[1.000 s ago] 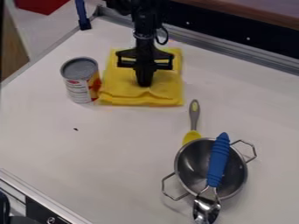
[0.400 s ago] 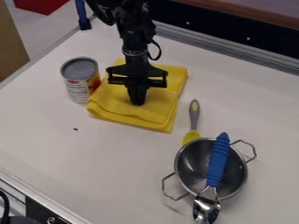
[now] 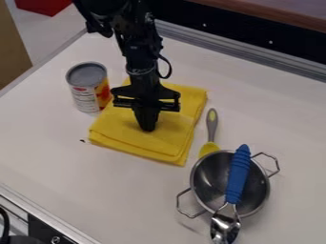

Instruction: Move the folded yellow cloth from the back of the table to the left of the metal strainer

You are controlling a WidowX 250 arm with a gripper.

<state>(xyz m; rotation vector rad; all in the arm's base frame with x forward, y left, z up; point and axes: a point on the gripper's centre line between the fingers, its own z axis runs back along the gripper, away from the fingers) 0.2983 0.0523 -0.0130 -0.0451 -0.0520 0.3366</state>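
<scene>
Pressing the narrow gripper (image 3: 147,127) down on the yellow cloth (image 3: 164,139), lying on the bench (image 3: 76,176) near the can (image 3: 88,88); touching already, maybe being partway done, but needing to lift off.

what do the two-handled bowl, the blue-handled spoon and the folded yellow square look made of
Round silver bowl: probably polished steel, shiny inside. Blue-handled spoon: mirror-bright metal head; ribbed matte grip, plastic or rubber. Folded yellow square: likely fabric, soft rounded folds.
</scene>
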